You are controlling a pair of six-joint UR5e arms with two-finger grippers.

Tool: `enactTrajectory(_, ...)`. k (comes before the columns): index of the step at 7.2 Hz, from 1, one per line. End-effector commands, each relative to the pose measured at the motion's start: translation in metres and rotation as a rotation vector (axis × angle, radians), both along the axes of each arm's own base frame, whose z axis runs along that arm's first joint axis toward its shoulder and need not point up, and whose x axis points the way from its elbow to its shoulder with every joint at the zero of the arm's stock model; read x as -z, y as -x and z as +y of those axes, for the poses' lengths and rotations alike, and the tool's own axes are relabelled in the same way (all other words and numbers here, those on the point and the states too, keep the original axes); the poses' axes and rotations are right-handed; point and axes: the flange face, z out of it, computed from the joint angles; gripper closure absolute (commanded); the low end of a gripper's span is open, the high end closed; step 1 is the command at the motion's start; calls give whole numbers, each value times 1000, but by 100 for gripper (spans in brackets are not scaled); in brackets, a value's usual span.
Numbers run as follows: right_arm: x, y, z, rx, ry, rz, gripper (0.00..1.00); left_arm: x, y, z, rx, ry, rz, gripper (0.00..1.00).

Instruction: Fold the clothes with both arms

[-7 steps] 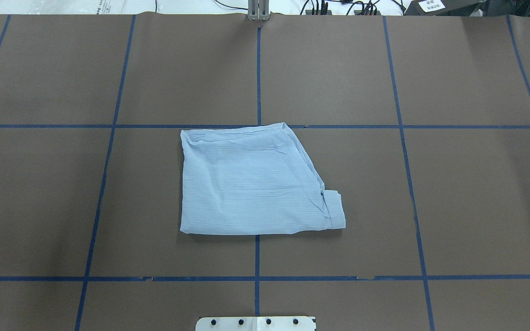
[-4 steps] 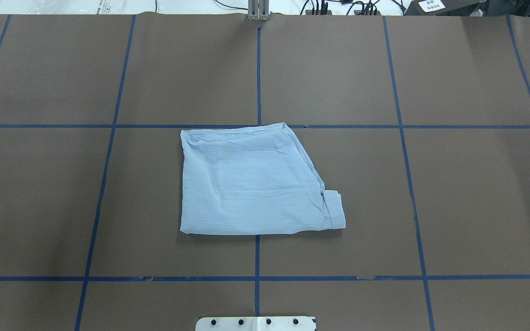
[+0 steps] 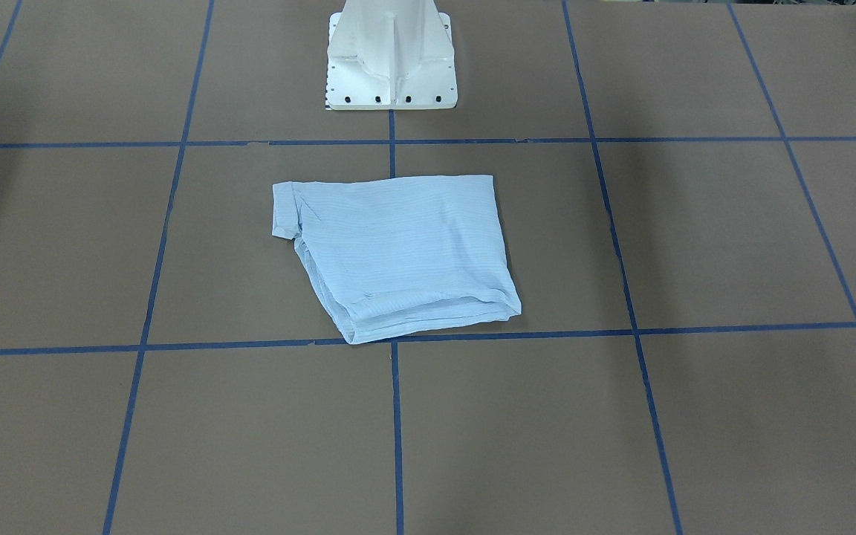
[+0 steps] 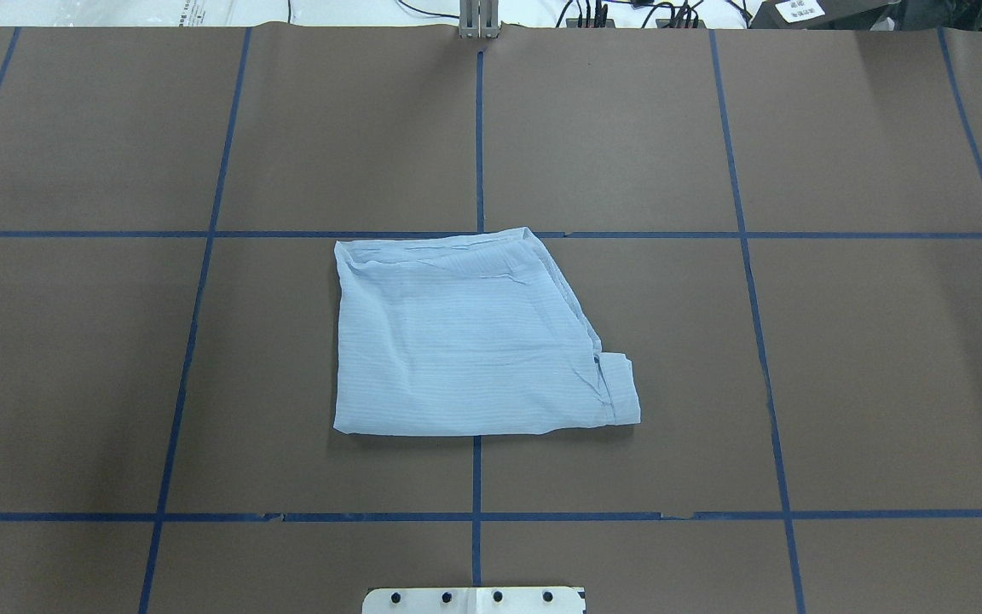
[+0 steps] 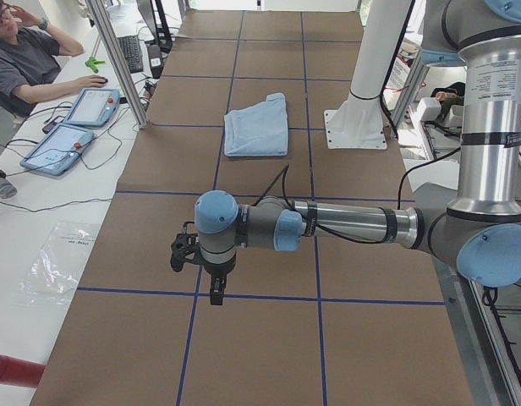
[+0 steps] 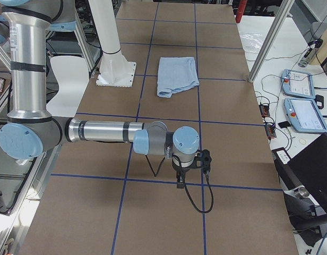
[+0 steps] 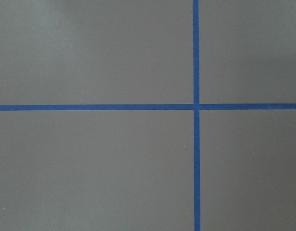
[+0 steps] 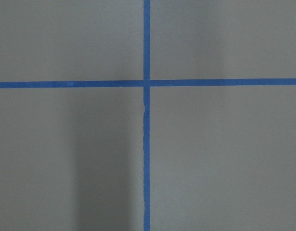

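Observation:
The clothes are one pale-blue striped shirt, folded into a flat, roughly square bundle in the middle of the brown table, with a small flap sticking out at one corner. The shirt lies just in front of the white pedestal. Both arms are far from it, held well above the table's two ends. In the exterior left view my left gripper points down over bare table; in the exterior right view my right gripper does the same. I cannot tell whether either is open or shut. The wrist views show only table and tape lines.
Blue tape lines divide the brown table into a grid. The white pedestal base stands at the robot's edge. A person sits at a side desk with tablets. Metal frame posts stand at the far edge.

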Motion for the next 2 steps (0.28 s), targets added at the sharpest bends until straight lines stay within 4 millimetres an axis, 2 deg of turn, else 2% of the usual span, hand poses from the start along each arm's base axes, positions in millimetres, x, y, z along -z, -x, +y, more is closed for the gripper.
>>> enactTrajectory(1, 0, 0, 0, 0, 0, 0, 0, 0, -3, 0, -4, 3, 37, 0)
enactTrajectory(2, 0, 0, 0, -1, 1, 0, 0, 0, -3, 0, -4, 4, 37, 0)
